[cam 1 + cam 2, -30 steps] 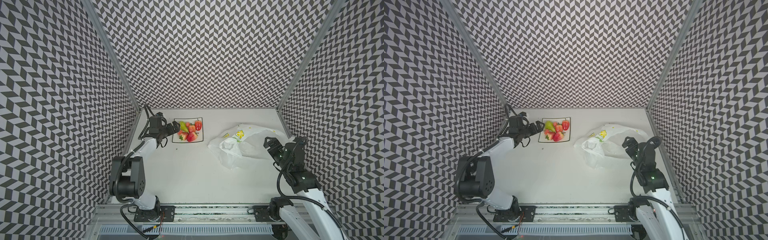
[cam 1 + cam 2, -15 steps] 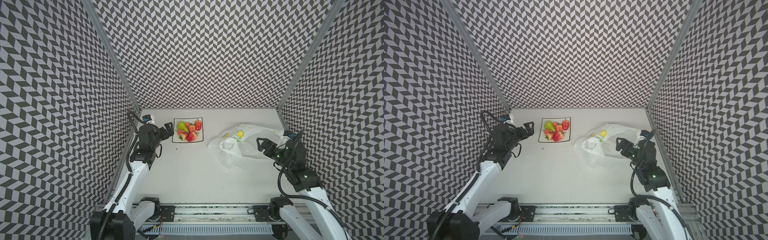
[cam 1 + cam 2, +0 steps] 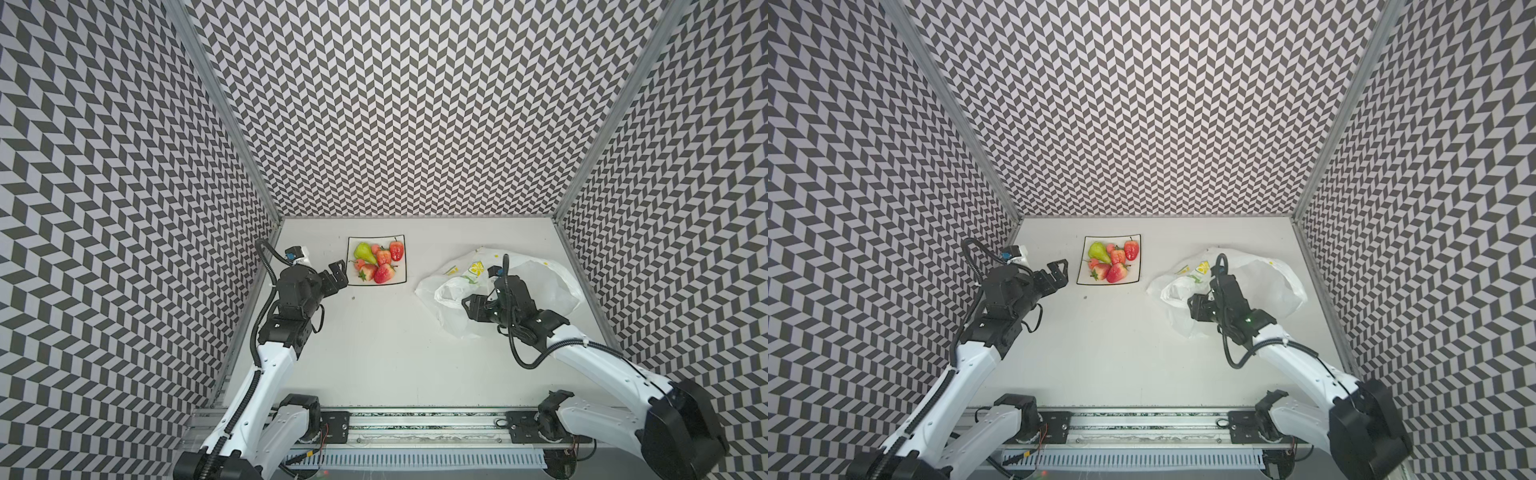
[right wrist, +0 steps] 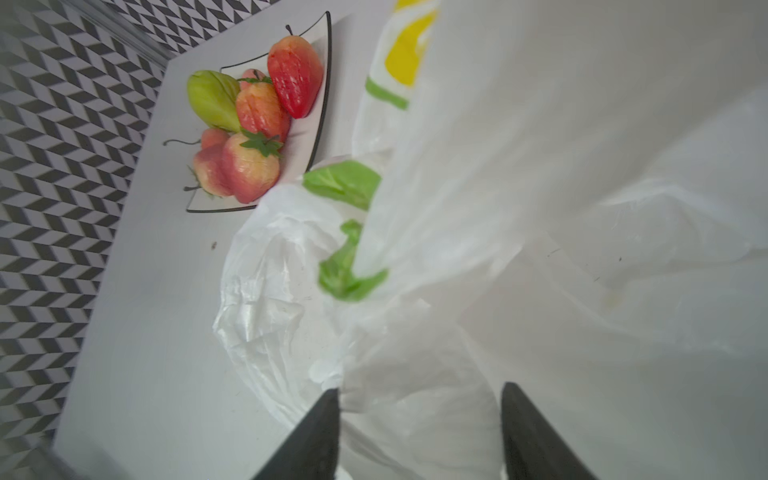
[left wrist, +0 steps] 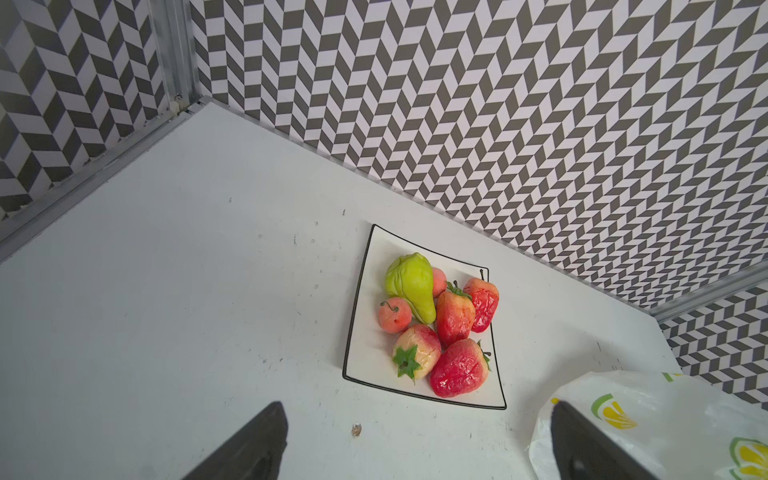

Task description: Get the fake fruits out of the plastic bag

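my left gripper (image 3: 338,272) hangs just beside the square black-rimmed plate (image 3: 397,277), on its left in both top views, jaws spread wide with nothing between them. on that plate the fake fruits (image 3: 378,262) sit in a tight heap: a yellow-green pear (image 5: 411,286), red strawberries (image 5: 457,368) and small pinkish cherries (image 5: 394,314), touching one another. the white plastic bag (image 3: 544,282) lies crumpled on the table (image 3: 395,353), to the right of the plate and apart from it. my right gripper (image 4: 419,399) is over the bag's near left part, jaws partly apart with thin film bunched between them; whether they actually pinch it i cannot tell
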